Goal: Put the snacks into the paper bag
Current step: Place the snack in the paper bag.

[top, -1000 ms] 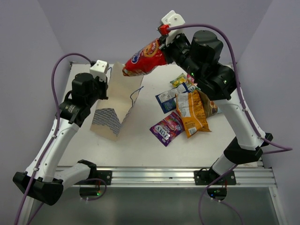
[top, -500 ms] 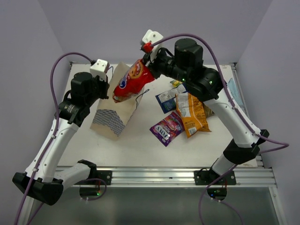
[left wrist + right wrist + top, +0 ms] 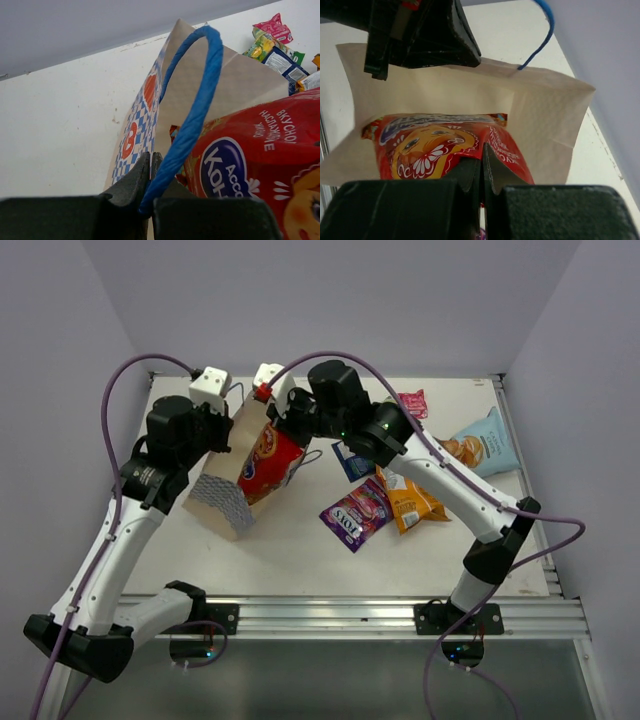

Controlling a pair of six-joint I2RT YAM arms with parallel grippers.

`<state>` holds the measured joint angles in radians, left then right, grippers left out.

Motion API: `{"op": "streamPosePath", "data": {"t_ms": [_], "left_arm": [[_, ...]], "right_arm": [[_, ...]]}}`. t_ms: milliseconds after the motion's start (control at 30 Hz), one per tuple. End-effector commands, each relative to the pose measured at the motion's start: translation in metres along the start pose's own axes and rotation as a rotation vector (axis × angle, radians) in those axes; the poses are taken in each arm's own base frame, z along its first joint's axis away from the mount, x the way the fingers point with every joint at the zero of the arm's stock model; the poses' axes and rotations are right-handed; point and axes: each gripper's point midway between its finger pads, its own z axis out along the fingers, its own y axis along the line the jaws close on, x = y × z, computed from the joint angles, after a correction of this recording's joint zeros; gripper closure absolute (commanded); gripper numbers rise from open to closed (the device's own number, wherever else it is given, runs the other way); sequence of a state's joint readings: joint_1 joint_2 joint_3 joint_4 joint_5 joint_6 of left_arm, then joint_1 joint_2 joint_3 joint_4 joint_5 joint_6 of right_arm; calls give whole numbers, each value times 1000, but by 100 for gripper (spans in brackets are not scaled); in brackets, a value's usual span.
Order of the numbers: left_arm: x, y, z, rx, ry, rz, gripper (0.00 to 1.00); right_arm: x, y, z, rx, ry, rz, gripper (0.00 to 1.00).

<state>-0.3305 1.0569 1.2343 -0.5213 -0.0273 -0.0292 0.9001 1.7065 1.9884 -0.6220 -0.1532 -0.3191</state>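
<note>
Right now the right end effector is clamped on the top edge of the red cookie bag, fingers pressed together on the foil, packet hanging halfway into the open paper bag. Left end effector is pinched together on the bag's left rim beside the blue cord handle, holding the mouth open and the bag tilted on the white desk. Other snacks lie right of the bag: purple pack, orange chip bag, light-blue bag, pink pack. Dark-blue packet is partly hidden under the right arm. Cookie bag's lower end is hidden by the bag wall; bag bottom not visible.
</note>
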Motion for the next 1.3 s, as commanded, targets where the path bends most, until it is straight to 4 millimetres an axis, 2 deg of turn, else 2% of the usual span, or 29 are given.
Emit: {"op": "streamPosePath", "data": {"t_ms": [0, 100, 233, 400, 533, 667, 733, 800, 833, 867, 1000, 1200, 1267], "left_arm": [[-22, -2, -12, 9, -80, 14, 100], [-22, 6, -16, -37, -84, 9, 100], [-25, 11, -19, -64, -100, -4, 100], [-29, 1, -17, -12, -129, -13, 100], [-19, -2, -12, 4, -111, -26, 100], [-14, -4, -11, 10, -121, -46, 100], [-13, -4, -12, 10, -125, -49, 100], [-13, -4, -13, 11, -129, -52, 100], [-12, -4, -12, 11, -128, -52, 100], [-11, -4, -13, 11, -128, -52, 100], [-11, -6, -13, 17, -126, -59, 100], [-14, -9, -16, 31, -131, -83, 100], [-13, -8, -16, 28, -124, -85, 100]], "right_arm": [[-52, -19, -10, 95, -183, -24, 100], [-45, -25, -11, 136, -157, -12, 100], [-48, -22, -20, 130, -174, 2, 100], [-33, -6, -3, 69, -153, 25, 100], [-22, 15, 16, 8, -147, 51, 100], [-12, 26, 34, 3, -139, 89, 100], [-2, 32, 41, -8, -127, 108, 100], [-3, 37, 45, -20, -151, 127, 100], [6, 43, 49, -31, -136, 132, 100], [5, 44, 50, -35, -149, 136, 100], [20, 63, 62, -85, -129, 149, 100], [58, 68, 84, -31, -51, 182, 100], [59, 70, 85, -35, -61, 195, 100]]}}
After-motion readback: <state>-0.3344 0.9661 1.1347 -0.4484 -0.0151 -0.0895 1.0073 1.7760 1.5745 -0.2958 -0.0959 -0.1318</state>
